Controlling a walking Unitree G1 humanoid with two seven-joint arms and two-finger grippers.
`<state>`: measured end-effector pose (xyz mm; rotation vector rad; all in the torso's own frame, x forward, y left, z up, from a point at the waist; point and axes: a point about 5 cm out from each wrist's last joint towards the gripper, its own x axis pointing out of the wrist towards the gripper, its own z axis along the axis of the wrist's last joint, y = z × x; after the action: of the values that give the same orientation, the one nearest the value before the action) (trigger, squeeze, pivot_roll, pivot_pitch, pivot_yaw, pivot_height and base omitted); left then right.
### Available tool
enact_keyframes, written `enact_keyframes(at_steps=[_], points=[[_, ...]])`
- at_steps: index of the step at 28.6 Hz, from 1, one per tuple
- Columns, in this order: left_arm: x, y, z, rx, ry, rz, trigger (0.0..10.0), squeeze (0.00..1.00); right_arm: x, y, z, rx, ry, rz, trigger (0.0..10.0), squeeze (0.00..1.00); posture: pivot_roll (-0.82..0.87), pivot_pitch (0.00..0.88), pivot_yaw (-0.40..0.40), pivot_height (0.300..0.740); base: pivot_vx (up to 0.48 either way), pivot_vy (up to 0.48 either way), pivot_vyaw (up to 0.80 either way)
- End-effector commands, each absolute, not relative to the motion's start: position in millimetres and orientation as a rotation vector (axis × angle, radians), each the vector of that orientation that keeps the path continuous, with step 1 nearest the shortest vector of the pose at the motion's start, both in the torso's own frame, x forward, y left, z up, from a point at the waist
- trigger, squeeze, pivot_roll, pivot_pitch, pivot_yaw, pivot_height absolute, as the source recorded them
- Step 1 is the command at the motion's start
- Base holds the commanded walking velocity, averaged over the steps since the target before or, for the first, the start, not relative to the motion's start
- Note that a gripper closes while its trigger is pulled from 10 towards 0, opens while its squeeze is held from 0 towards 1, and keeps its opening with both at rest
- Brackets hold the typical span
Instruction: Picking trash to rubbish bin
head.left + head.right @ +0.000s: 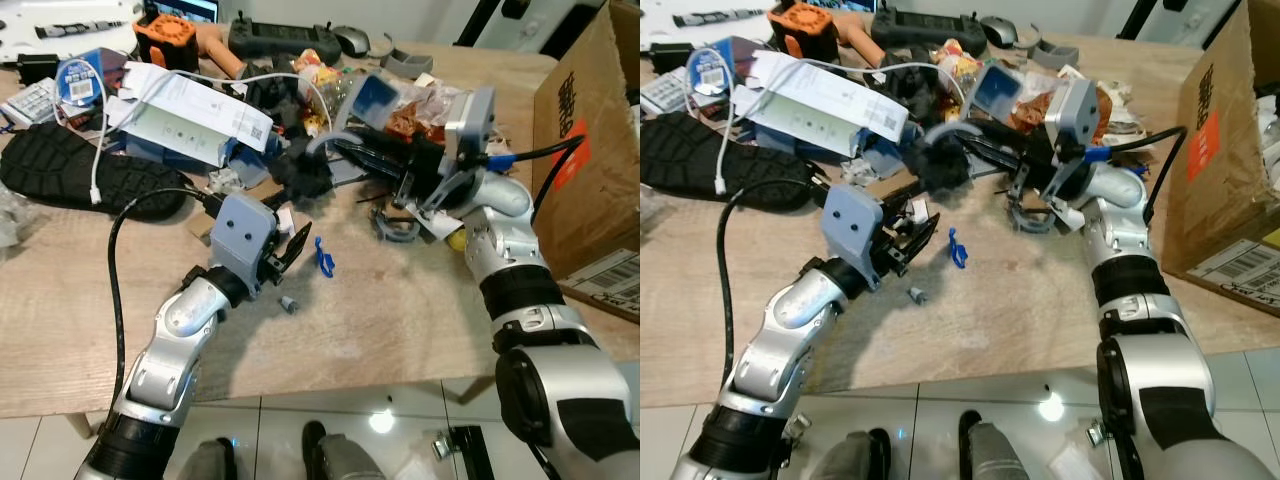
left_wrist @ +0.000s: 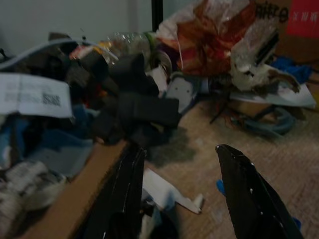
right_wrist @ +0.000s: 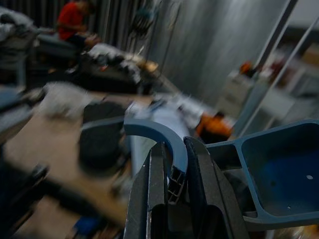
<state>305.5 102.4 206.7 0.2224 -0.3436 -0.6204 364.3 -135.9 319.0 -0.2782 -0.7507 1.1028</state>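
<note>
Right gripper [image 3: 172,194] pinches a curved blue-grey plastic piece [image 3: 159,134], pickup seemingly done; carrying to the brown cardboard box [image 1: 590,150] follows; left gripper [image 2: 179,199] hovers wide.

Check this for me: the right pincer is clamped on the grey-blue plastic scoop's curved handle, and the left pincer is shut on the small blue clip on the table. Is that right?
Not quite. The left pincer is open and holds nothing; the left wrist view shows its fingers spread apart, and the small blue clip lies free on the table beside it. The rest holds: the right pincer is clamped on the grey-blue plastic scoop's curved handle.
</note>
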Motion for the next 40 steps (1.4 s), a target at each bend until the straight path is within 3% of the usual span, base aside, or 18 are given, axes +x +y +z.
enact_keyframes(at_steps=[1, 6, 9, 12, 13, 14, 15, 16, 21, 23, 25, 30, 40], points=[[306.3, 99.8, 203.8, 0.239, -0.342, -0.632, 10.0, 0.0, 361.9, -143.0, 332.6, -0.289, -0.826, 1.045, 0.0, 0.0, 0.0, 0.158, -0.105, 0.74, 0.0, 0.0, 0.0], [309.8, 97.3, 205.8, 0.241, -0.356, -0.63, 10.0, 0.0, 367.6, -158.3, 347.4, -0.354, -0.853, 0.844, 0.0, 0.0, -0.01, 0.153, -0.116, 0.74, 0.0, 0.0, 0.0], [310.5, 92.9, 205.4, 0.239, -0.364, -0.628, 10.0, 0.0, 375.2, -193.8, 354.7, -0.384, -0.81, 0.508, 0.0, 0.0, -0.02, 0.149, -0.12, 0.74, 0.0, 0.0, 0.0], [310.0, 91.7, 205.0, 0.238, -0.366, -0.63, 10.0, 0.0, 377.7, -216.9, 352.4, -0.358, -0.762, 0.35, 0.0, 0.0, -0.01, 0.155, -0.121, 0.74, 0.0, 0.0, 0.0], [309.7, 91.6, 204.8, 0.238, -0.366, -0.632, 10.0, 0.0, 378.9, -228.3, 349.5, -0.326, -0.731, 0.281, 4.3, 0.0, -0.01, 0.157, -0.119, 0.74, 0.0, 0.0, 0.0], [309.7, 91.6, 204.8, 0.238, -0.366, -0.632, 10.0, 0.0, 378.9, -228.3, 349.5, -0.326, -0.731, 0.281, 4.3, 0.0, -0.01, 0.157, -0.119, 0.74, 0.0, 0.0, 0.0], [309.3, 92.3, 204.4, 0.239, -0.365, -0.633, 10.0, 0.0, 379.6, -242.7, 344.9, -0.286, -0.697, 0.194, 10.0, 0.0, -0.01, 0.155, -0.115, 0.74, 0.0, 0.0, 0.0], [309.3, 92.3, 204.4, 0.239, -0.365, -0.633, 10.0, 0.0, 379.6, -242.7, 344.9, -0.286, -0.697, 0.194, 10.0, 0.0, -0.01, 0.155, -0.115, 0.74, 0.0, 0.0, 0.0], [310.1, 95.4, 203.0, 0.243, -0.364, -0.635, 10.0, 0.0, 370.2, -302.4, 327.2, -0.112, -0.632, -0.161, 10.0, 0.0, -0.02, 0.16, -0.113, 0.74, 0.0, 0.0, 0.0], [310.1, 95.4, 203.0, 0.243, -0.364, -0.635, 10.0, 0.0, 370.2, -302.4, 327.2, -0.112, -0.632, -0.161, 10.0, 0.0, -0.02, 0.16, -0.113, 0.74, 0.0, 0.0, 0.0], [310.5, 95.5, 203.4, 0.242, -0.367, -0.632, 10.0, 0.0, 359.9, -328.1, 323.2, -0.077, -0.629, -0.311, 10.0, 0.0, -0.02, 0.167, -0.117, 0.74, 0.0, 0.0, 0.0], [308.4, 95.5, 201.8, 0.239, -0.366, -0.631, 10.0, 0.0, 339.2, -363.1, 319.6, -0.026, -0.657, -0.53, 10.0, 0.0, -0.01, 0.164, -0.108, 0.74, 0.0, 0.0, 0.0], [309.7, 99.8, 203.6, 0.26, -0.367, -0.638, 10.0, 0.0, 323.2, -380.5, 304.9, 0.034, -0.687, -0.663, 10.0, 0.0, 0.02, 0.146, -0.077, 0.74, 0.0, 0.0, 0.0]])
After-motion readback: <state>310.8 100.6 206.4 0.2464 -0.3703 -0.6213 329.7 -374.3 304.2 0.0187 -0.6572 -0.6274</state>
